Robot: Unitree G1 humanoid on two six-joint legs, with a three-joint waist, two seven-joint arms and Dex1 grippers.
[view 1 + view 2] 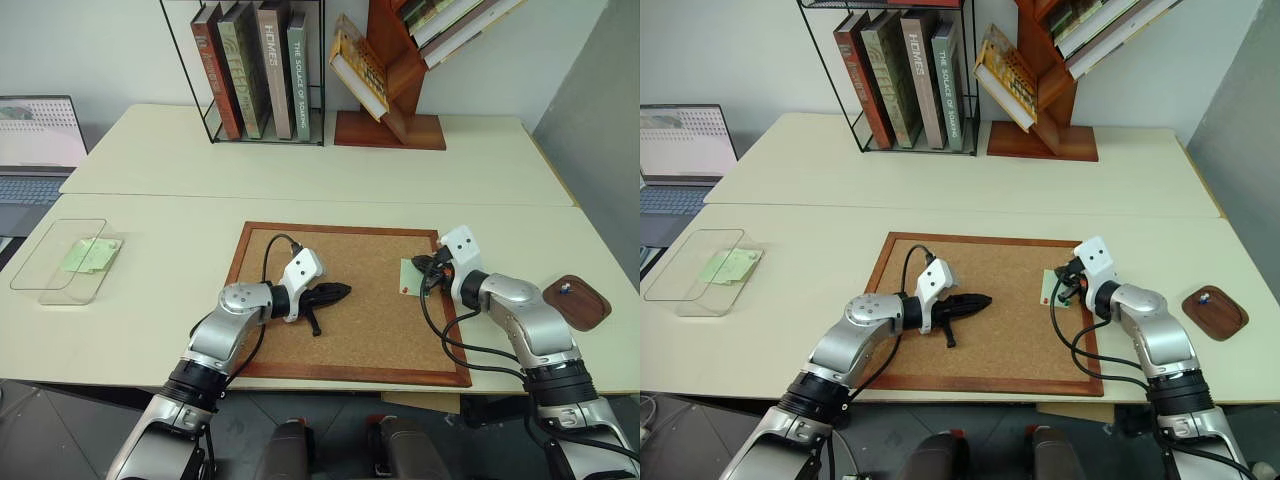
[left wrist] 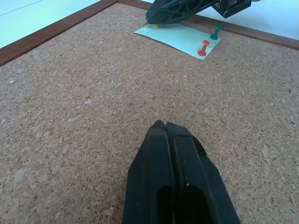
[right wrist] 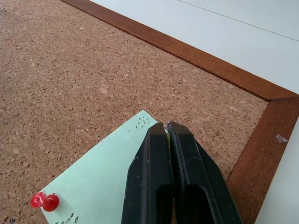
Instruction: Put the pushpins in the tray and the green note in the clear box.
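The pale green note (image 1: 409,277) lies near the right edge of the corkboard (image 1: 350,330). A red pushpin (image 2: 203,48) and a green pushpin (image 2: 216,32) stand in one end of it. At the other end my right gripper (image 3: 167,127) is shut, with the head of a yellow pushpin (image 2: 154,25) showing at its tips. My left gripper (image 1: 345,291) hovers shut and holding nothing over the middle of the board. The brown tray (image 1: 588,308), to the right of the board, holds one small pin (image 1: 566,289). The clear box (image 1: 40,272) sits at the far left.
Yellow-green slips (image 1: 90,255) lie in the clear box. A wire rack of books (image 1: 255,70) and a wooden shelf (image 1: 395,90) stand at the back of the table. A laptop (image 1: 35,140) sits at the far left. The table's front edge runs just below the board.
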